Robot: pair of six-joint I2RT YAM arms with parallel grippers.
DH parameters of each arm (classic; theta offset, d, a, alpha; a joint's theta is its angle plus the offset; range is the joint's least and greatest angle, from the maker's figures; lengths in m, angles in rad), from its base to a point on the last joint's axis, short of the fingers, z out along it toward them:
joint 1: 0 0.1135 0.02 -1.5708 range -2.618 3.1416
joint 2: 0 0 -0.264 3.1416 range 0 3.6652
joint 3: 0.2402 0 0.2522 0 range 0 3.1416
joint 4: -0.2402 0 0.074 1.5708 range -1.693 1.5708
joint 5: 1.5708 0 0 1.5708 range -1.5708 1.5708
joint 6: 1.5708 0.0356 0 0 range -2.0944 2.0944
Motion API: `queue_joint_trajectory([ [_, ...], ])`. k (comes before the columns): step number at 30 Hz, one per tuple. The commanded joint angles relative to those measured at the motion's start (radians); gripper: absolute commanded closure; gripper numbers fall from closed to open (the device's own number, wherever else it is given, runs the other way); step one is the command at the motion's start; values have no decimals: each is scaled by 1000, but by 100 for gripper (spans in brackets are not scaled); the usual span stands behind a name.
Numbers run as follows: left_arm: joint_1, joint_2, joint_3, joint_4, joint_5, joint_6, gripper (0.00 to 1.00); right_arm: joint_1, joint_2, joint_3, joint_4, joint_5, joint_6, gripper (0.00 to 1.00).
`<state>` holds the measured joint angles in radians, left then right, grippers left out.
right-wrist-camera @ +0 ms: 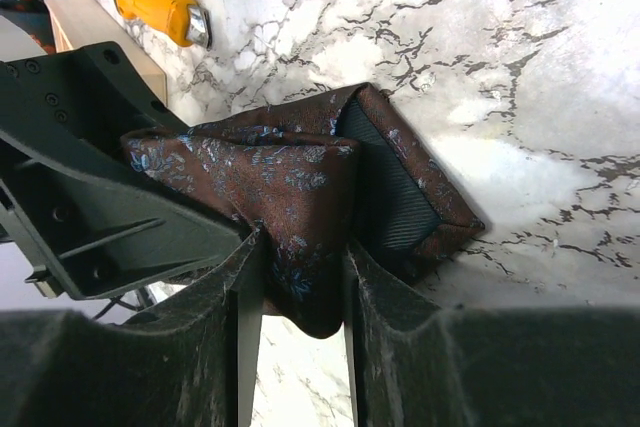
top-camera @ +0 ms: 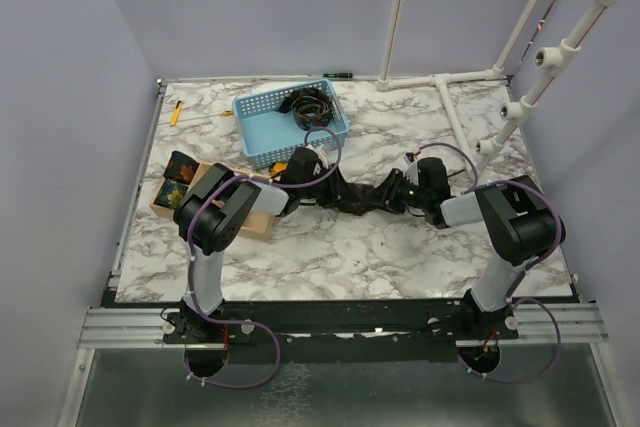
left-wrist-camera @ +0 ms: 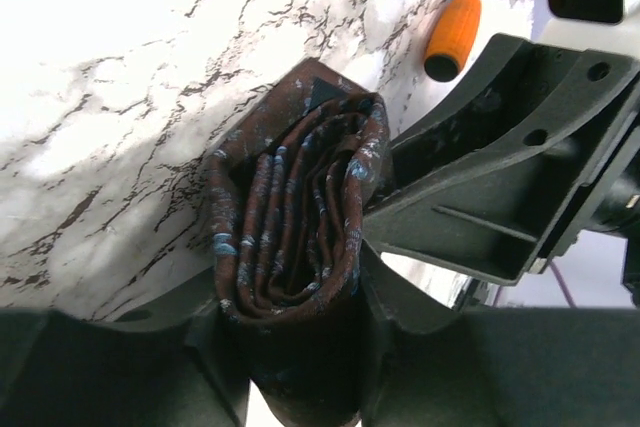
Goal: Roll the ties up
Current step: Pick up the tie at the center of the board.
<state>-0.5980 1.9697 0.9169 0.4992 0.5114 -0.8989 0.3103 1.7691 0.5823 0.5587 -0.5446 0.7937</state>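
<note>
Now | tie coil [left-wrist-camera: 300, 217] inside left hand [left-wrist-camera: 295, 302], clamped | right hand [right-wrist-camera: 300, 272] pinches its opposite side

1. Two black arms meet over the middle of a white-and-grey marble-patterned table [top-camera: 400, 247].
2. The left gripper [top-camera: 322, 185] and the right gripper [top-camera: 396, 193] face each other, with a dark fabric necktie [top-camera: 357, 198] bunched between them.
3. Behind them, a light blue plastic basket [top-camera: 262, 132] holds coiled dark ties [top-camera: 312, 105].
4. A tan box [top-camera: 262, 229] sits under the left arm.
</note>
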Motion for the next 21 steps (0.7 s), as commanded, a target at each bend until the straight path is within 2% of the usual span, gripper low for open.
queue_joint_trajectory([
  [1, -45, 51, 7, -56, 63, 2, 71, 7, 72, -56, -183, 88, -57, 64],
  [3, -45, 44, 1, -55, 56, 7, 83, 7, 53, -56, -193, 88, -61, 59],
  [5, -44, 29, -8, -54, 48, 13, 98, 7, 10, -49, -227, 91, -64, 46],
  [6, -44, 19, -14, -54, 47, 12, 100, 7, -35, -43, -257, 100, -67, 39],
  [9, -45, -17, -34, -56, 43, 13, 100, 7, -166, -10, -381, 143, -84, 23],
  [11, -45, -55, -48, -69, 27, 18, 100, 8, -267, 24, -481, 194, -106, 17],
  [15, -43, -146, -74, -127, -12, 42, 100, 7, -457, 117, -696, 292, -172, 12],
  [19, -42, -287, -70, -303, -98, 127, 100, 7, -596, 191, -840, 340, -233, 11],
  [21, -40, -367, -59, -397, -136, 171, 100, 7, -633, 206, -863, 308, -252, 11],
])
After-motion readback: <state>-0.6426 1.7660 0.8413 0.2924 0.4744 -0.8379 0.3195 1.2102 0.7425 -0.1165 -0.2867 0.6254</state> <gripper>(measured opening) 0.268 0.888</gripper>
